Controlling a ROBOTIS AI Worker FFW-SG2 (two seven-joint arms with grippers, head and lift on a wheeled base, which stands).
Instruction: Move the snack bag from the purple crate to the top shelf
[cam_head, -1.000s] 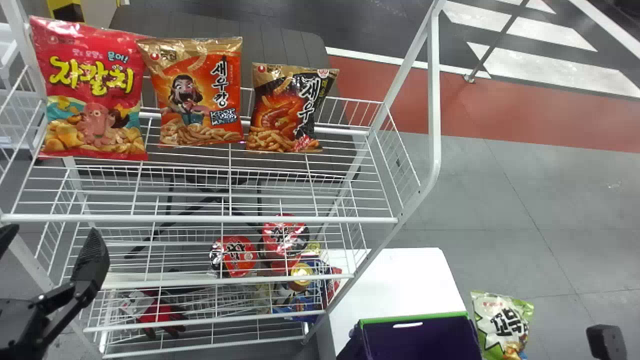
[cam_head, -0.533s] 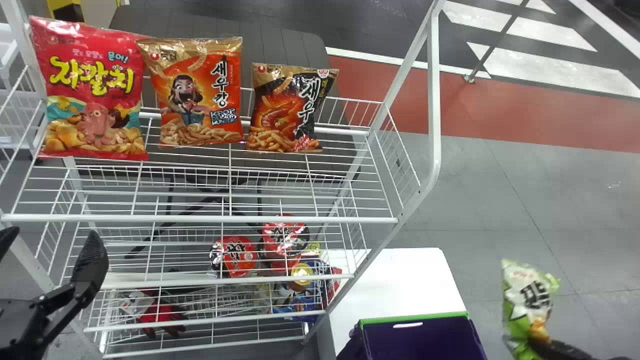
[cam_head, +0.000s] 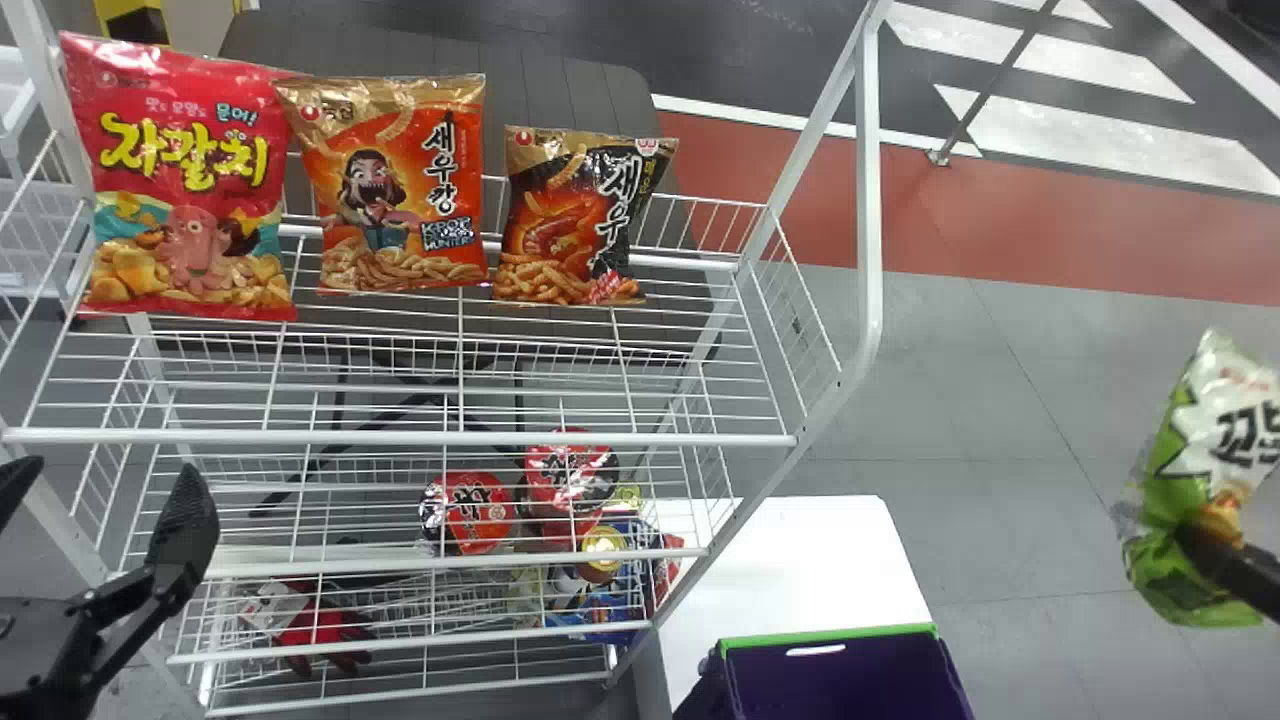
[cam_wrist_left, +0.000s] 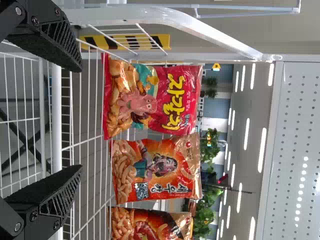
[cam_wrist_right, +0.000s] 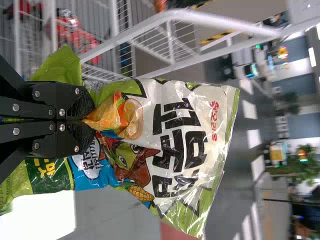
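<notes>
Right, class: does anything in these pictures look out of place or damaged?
What looks like a red glove lies low in the white rack, odd among packaged food. The snack bag is creased where the right end effector pinches it.

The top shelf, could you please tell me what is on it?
A red bag, an orange bag and a dark bag; what lies directly behind them is hidden.
</notes>
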